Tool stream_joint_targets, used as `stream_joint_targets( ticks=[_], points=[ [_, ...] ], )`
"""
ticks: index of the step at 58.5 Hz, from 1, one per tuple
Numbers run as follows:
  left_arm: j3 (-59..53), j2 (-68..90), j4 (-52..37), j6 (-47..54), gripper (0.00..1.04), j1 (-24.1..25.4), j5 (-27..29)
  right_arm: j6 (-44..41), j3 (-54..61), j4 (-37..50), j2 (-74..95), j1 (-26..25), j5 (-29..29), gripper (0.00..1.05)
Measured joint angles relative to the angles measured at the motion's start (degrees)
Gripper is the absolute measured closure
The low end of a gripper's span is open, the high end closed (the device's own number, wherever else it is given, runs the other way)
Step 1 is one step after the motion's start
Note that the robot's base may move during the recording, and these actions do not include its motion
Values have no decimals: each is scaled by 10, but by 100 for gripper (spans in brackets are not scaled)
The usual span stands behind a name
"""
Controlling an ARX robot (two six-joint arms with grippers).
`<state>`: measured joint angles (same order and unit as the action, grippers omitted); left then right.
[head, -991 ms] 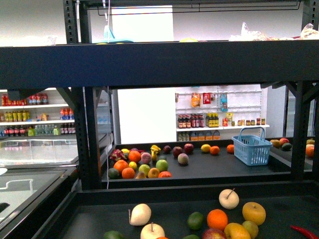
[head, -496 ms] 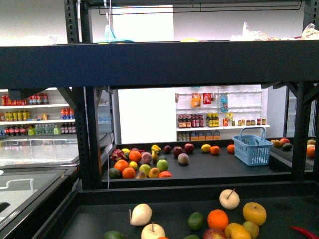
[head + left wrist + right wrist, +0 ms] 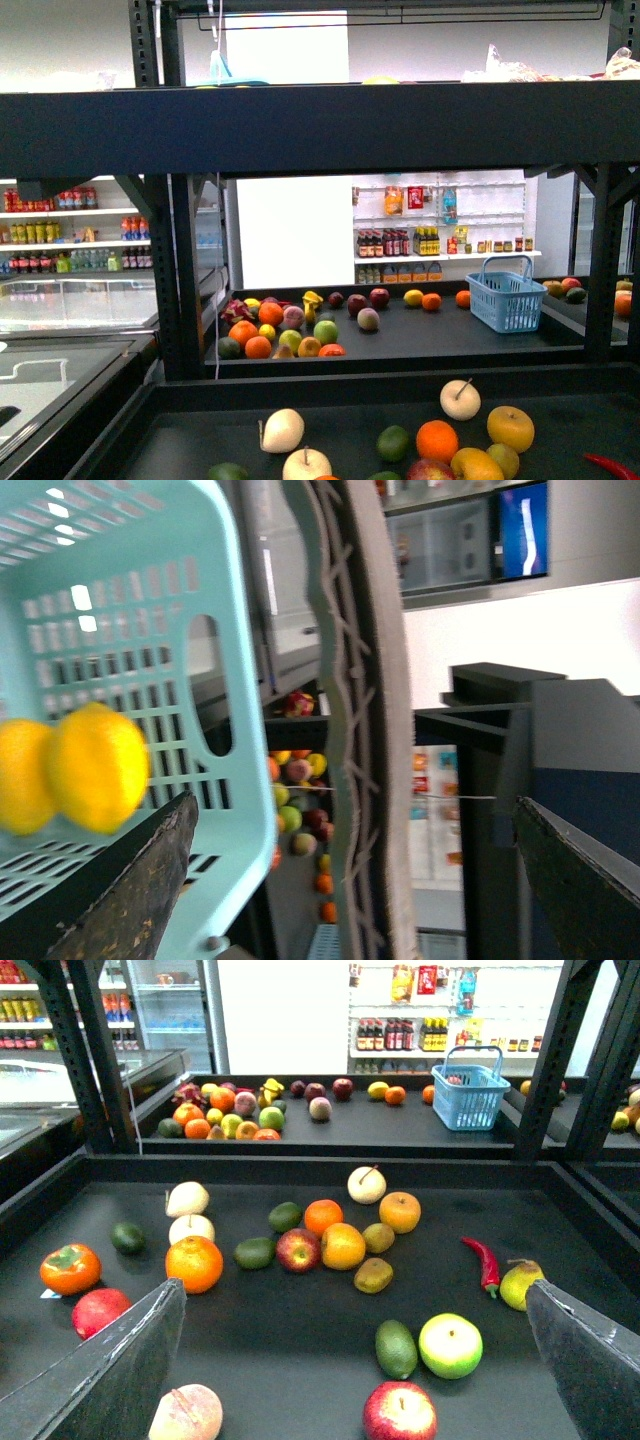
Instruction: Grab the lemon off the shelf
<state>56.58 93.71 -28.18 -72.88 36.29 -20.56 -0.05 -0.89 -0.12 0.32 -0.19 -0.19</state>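
1. Two yellow ovals reading as the lemon (image 3: 95, 770) are lying in a pale blue basket (image 3: 150, 600) close by the left gripper (image 3: 355, 802); its jaws are standing wide apart, clamping nothing.
2. The right gripper (image 3: 352, 1290) is hovering above the shelf (image 3: 300, 1340), jaws likewise spread and empty; no sure lemon is showing among the fruit there.
3. Judging handling: light, firm, waxy rind, likely rolling; taking it across the short middle looks safest.
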Motion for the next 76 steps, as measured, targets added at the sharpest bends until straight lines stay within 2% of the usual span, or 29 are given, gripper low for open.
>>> stream_joint_targets(
  ticks=[8, 13, 25, 33, 35, 36, 38, 42, 46, 49, 51, 63, 76],
  points=[
    [16, -79, 181, 132, 8, 17, 31, 0, 0, 0, 0, 0, 0, 2],
    [16, -149, 258, 233, 8, 23, 56, 0, 0, 0, 0, 0, 0, 2],
    [-54, -382, 322, 468, 8, 25, 41, 0, 0, 0, 0, 0, 0, 2],
    [-121, -525, 383, 545, 8, 12, 19, 0, 0, 0, 0, 0, 0, 2],
    [-151, -574, 378, 585, 14, 15, -55, 0, 0, 0, 0, 0, 0, 2],
    [-166, -598, 377, 610, 18, 11, -74, 0, 0, 0, 0, 0, 0, 2],
    [-186, -629, 377, 633, 22, -7, -72, 0, 0, 0, 0, 0, 0, 2],
    [-243, -708, 374, 675, 35, -101, -5, 0, 0, 0, 0, 0, 0, 2],
    [-306, -766, 358, 702, 49, -248, 133, 0, 0, 0, 0, 0, 1, 2],
    [-346, -792, 342, 710, 59, -320, 183, 0, 0, 0, 0, 0, 2, 2],
    [-376, -808, 332, 714, 66, -345, 193, 0, 0, 0, 0, 0, 1, 2],
    [-480, -864, 303, 720, 103, -360, 204, 0, 0, 0, 0, 0, 0, 2],
    [-506, -887, 293, 722, 102, -361, 204, 0, 0, 0, 0, 0, 0, 2]
  ],
)
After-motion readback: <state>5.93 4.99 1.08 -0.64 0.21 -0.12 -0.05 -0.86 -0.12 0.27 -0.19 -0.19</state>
